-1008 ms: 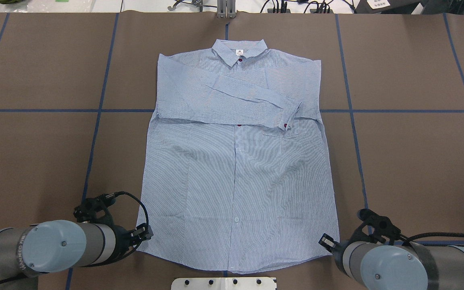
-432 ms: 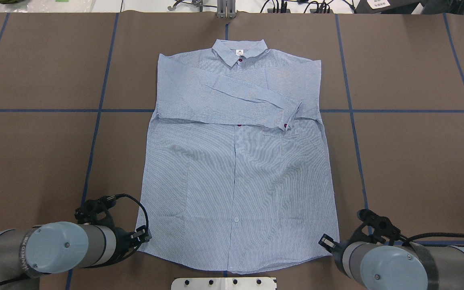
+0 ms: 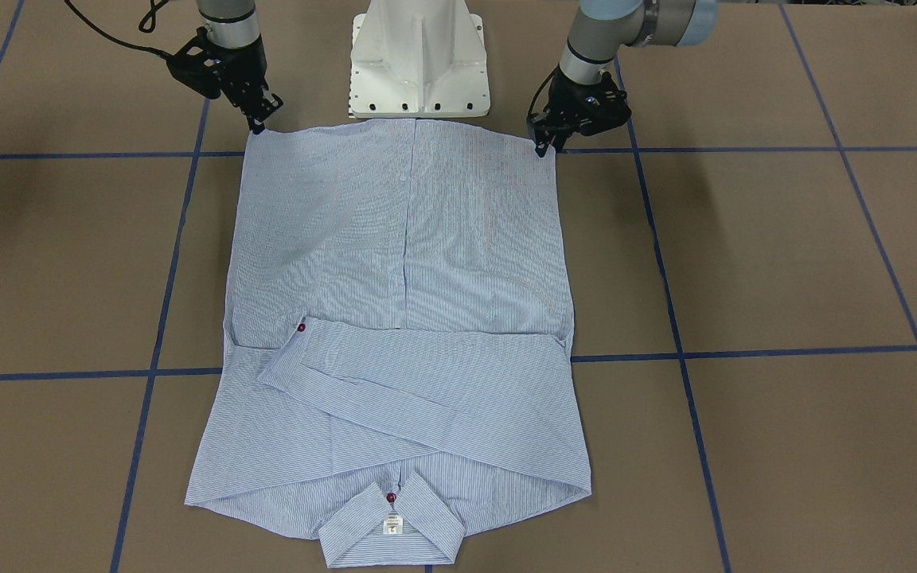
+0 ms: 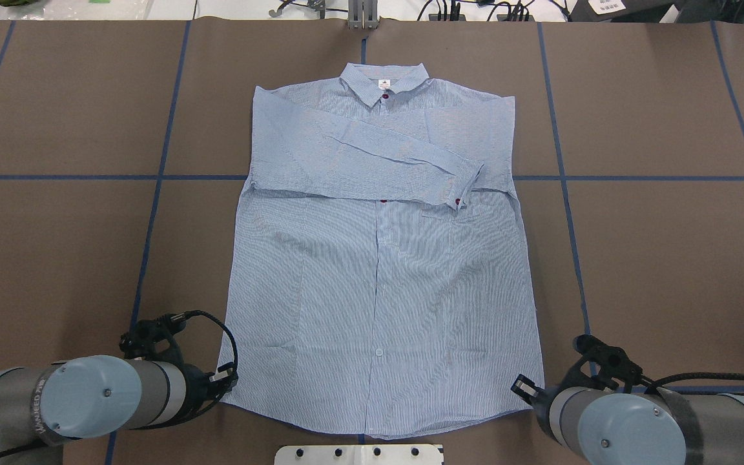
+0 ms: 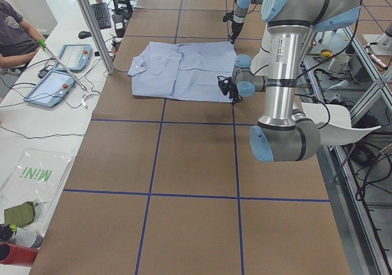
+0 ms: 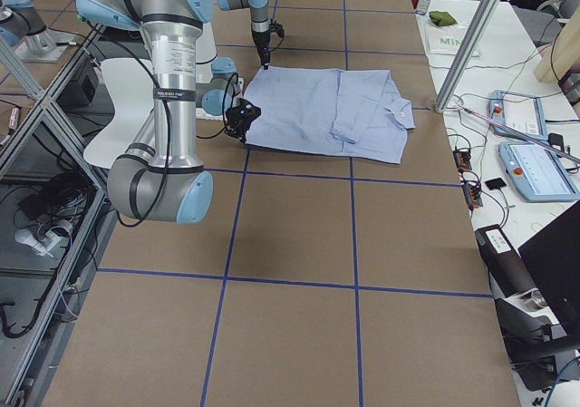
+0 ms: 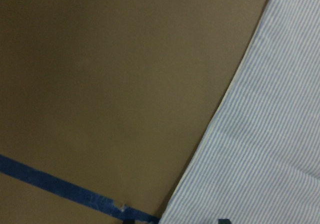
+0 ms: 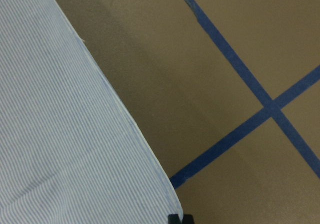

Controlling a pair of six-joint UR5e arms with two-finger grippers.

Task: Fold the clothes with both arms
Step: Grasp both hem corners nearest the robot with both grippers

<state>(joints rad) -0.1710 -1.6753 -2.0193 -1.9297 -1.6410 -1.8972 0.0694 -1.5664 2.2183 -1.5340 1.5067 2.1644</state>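
Two arms: the left arm (image 4: 81, 397) comes into the overhead view at 7 o'clock and the right arm (image 4: 630, 426) at 5 o'clock. Both are bent low over the bench (image 4: 55, 258).
Shirt: a pale blue-and-white pinstriped shirt (image 4: 378, 290) lies flat and front up in the middle of the bench. Seen from overhead, its collar (image 4: 404, 76) is at 12 o'clock and its hem (image 4: 378, 429) at 6 o'clock.
Sleeve: one sleeve (image 4: 398, 150) is folded across the chest on a slant. Its cuff (image 4: 469, 184), with a dark red button, ends toward 3 o'clock, just above the chest pocket (image 4: 446, 218).
Neck label: a small white label (image 4: 383, 83) sits inside the collar.
Left tool: the left tool (image 4: 227, 376) has its tips at the hem corner at 7 o'clock, right at the cloth's edge. I cannot tell whether it is wide or narrow, but it is not yet holding fabric.
Right tool: the right tool (image 4: 522, 385) sits at the hem corner at 5 o'clock, right at the edge. It is shut, pinching the cloth.
Wrist views: each shows striped cloth edge against brown surface and blue tape.
Bench: brown, crossed by blue tape lines (image 4: 88, 177).
Pedestal: a white pedestal (image 4: 359, 454) sits at 6 o'clock, just beyond the hem.
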